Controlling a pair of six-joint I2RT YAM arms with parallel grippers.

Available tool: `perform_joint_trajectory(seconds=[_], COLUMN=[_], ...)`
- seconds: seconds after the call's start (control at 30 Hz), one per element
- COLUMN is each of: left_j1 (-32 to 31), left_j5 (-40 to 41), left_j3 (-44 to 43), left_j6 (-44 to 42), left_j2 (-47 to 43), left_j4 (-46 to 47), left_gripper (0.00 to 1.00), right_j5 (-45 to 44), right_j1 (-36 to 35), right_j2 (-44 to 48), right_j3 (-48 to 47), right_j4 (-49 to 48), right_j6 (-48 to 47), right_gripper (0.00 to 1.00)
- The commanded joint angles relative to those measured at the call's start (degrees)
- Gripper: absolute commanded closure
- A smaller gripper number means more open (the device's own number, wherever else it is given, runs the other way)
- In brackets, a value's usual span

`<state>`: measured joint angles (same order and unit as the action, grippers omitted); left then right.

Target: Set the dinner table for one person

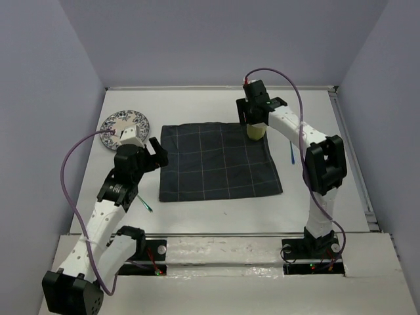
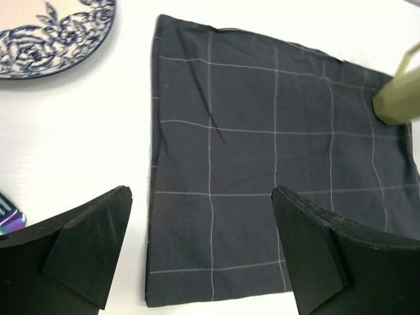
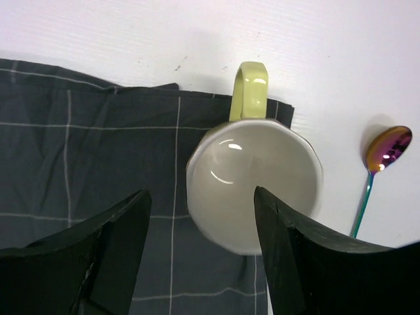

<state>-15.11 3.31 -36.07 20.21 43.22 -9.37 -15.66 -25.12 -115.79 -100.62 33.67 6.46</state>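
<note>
The right tool (image 3: 200, 193) stood with its jaws apart astride the mug (image 3: 252, 184), which sat upright just beneath it on the cloth (image 3: 79, 151) corner on the bench (image 3: 197, 33). A clean step called for rising straight up, so neither finger clipped the rim. The mug's handle pointed ahead of the tool, crosswise to the jaw line. The left tool (image 2: 200, 216) gaped wide.

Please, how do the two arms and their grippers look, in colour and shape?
The left arm and the right arm have white links and black joint housings. A thin purple cable loops along each arm. The left gripper and the right gripper each have two matte black, wedge-shaped fingers. No markings are readable.
</note>
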Motion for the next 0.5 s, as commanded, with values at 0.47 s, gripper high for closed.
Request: perform_joint_trajectory(seconds=[0.47], left_j1=[22.0], left_j5=[-1.4], left_j3=[2.3], left_j6=[28.9], left_j2=[15.2], left_j4=[20.9], left_gripper=[0.09], right_j5=[15.1], right_j1=[-4.8], right_j2=[44.0], right_j3=[40.7], right_j4=[-18.8], right_j6=[14.5], right_gripper=[0.3])
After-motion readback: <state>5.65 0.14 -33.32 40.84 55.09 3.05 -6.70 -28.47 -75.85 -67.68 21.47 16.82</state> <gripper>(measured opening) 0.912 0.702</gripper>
